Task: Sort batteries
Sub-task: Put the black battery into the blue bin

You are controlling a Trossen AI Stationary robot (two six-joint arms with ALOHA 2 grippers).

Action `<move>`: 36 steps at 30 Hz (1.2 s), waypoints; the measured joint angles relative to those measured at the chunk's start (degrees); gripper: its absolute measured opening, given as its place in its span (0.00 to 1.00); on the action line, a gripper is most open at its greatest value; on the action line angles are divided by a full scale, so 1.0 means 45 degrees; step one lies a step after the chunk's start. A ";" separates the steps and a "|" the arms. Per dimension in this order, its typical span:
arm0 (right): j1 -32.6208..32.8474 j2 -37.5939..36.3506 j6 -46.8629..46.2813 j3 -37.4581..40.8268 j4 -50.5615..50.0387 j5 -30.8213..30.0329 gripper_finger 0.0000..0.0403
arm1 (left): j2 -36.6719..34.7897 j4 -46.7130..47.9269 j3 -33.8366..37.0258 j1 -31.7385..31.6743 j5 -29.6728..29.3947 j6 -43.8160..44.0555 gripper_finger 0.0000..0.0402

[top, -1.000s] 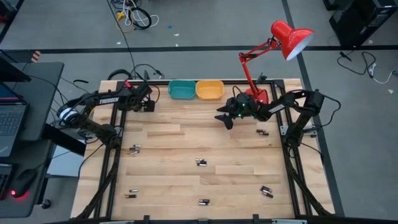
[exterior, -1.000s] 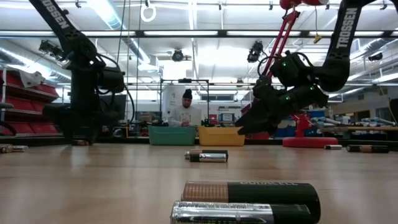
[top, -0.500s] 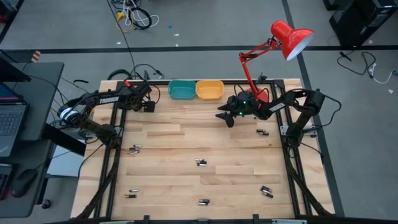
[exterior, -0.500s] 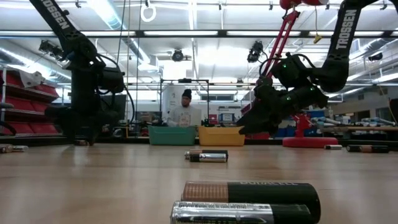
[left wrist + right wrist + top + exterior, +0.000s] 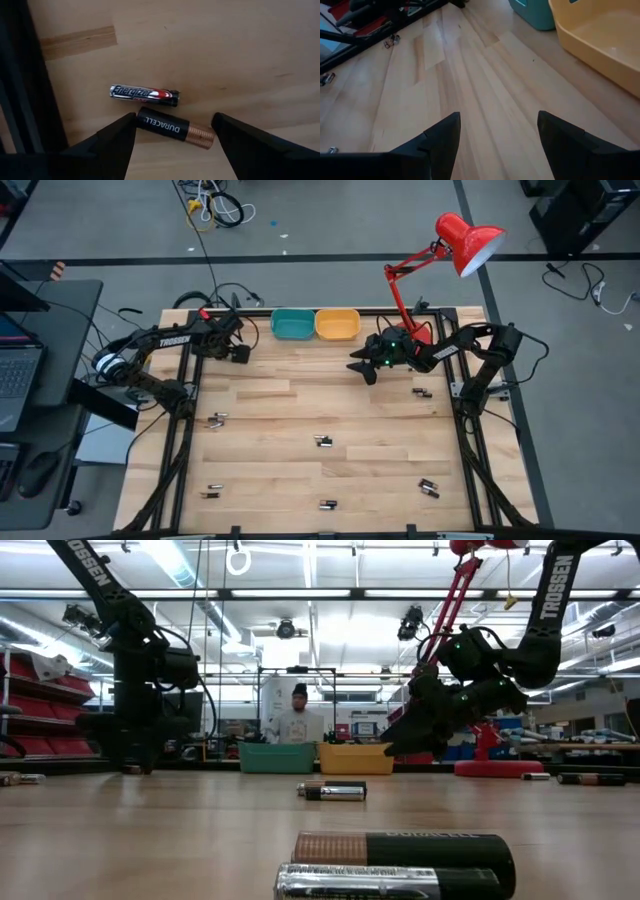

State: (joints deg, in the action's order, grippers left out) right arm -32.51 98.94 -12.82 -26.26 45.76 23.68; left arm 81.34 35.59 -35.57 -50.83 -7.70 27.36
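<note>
**Both tools wide open, no battery picked yet**

The batteries [image 5: 322, 441] lay scattered in pairs across the wooden table [image 5: 290, 405], none in a bin. The left tool [image 5: 172, 137] hung with its fingers spread and empty over one pair at the table's back left corner: an Energizer cell [image 5: 144, 94] and a Duracell cell [image 5: 175, 134] lying almost touching, the Duracell between the fingertips in the left wrist view. The right tool [image 5: 362, 369] hovered above bare wood near the yellow bin [image 5: 337, 325], also spread wide and holding nothing, with the teal bin [image 5: 291, 325] just beside.

The call here, as I judged it, was for the left: come straight down on the Duracell alone, fingers across its body. The risk was the Energizer so close by; a sloppy descent could nudge it or pinch both. The right had no cell beneath it and needed a target first.
</note>
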 joint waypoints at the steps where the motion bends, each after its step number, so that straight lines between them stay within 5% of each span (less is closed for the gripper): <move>1: 0.0000 0.0000 -0.0027 0.0000 0.0000 0.0000 0.63 | 0.0000 0.0000 0.0000 0.0000 0.0014 -0.0097 0.72; 36: 0.0000 -0.0005 -0.0929 0.0000 0.0005 -0.0345 0.61 | -0.0020 0.0029 0.0024 -0.0228 0.0879 -0.0711 0.65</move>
State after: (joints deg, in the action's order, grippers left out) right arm -32.51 98.91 -17.01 -26.26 45.78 22.13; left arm 81.25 35.73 -35.46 -51.86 -3.75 24.16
